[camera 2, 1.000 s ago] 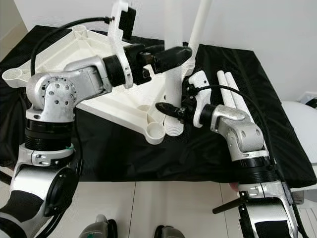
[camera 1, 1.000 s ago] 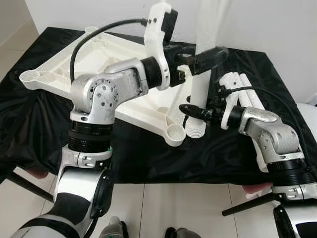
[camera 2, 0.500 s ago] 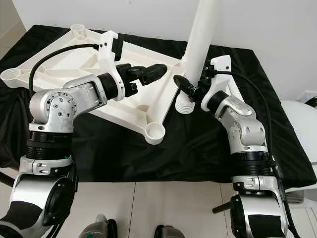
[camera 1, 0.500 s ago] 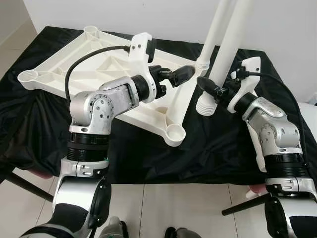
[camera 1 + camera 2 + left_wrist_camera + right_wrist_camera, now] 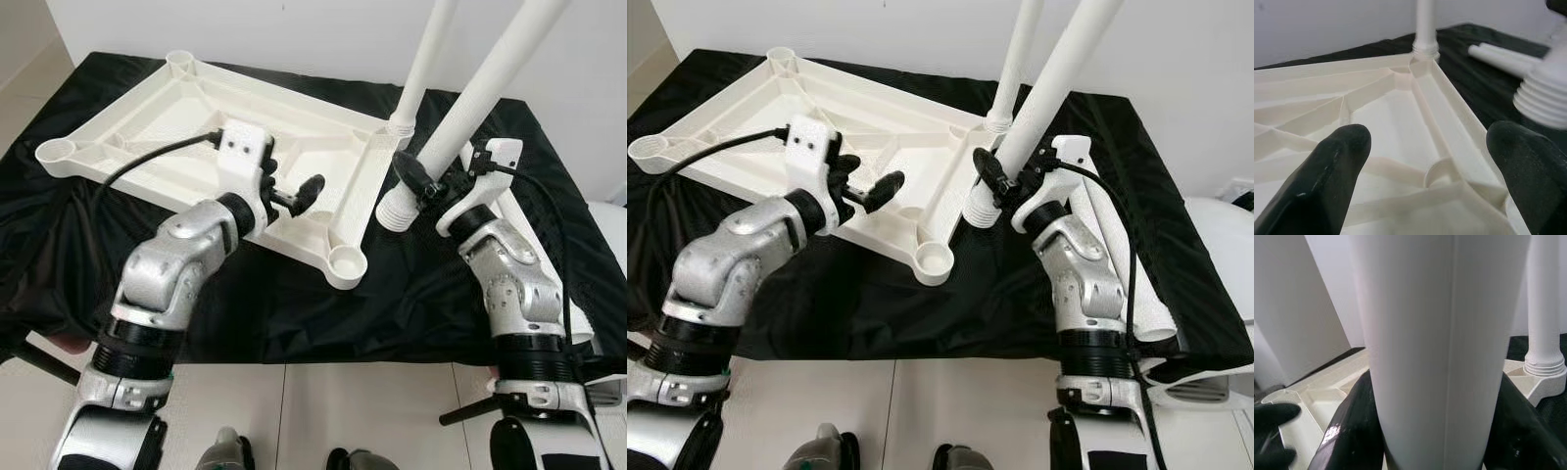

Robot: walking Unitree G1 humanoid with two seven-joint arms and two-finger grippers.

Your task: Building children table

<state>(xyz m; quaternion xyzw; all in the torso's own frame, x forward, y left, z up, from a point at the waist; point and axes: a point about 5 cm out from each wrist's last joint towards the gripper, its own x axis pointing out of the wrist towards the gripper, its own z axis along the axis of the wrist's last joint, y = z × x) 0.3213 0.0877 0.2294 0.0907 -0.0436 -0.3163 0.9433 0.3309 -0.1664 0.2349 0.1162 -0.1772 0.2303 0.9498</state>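
Between the two black fingers of the right end effector sits a long white table leg. The fingers squeeze it low down, just above its ridged screw end, and the leg leans up and away, off the cloth. It looks like hollow plastic, so it is likely light and stiff, but smooth and a bit slippery. Holding it near the screw end seems best for steering it into a hole.

The left end effector holds nothing; its fingers are spread apart over the white tabletop, which lies upside down on the black cloth covering the worktop. One leg already stands in the far corner. The near corner socket is empty and close by. More spare legs lie by the right arm and could get bumped.
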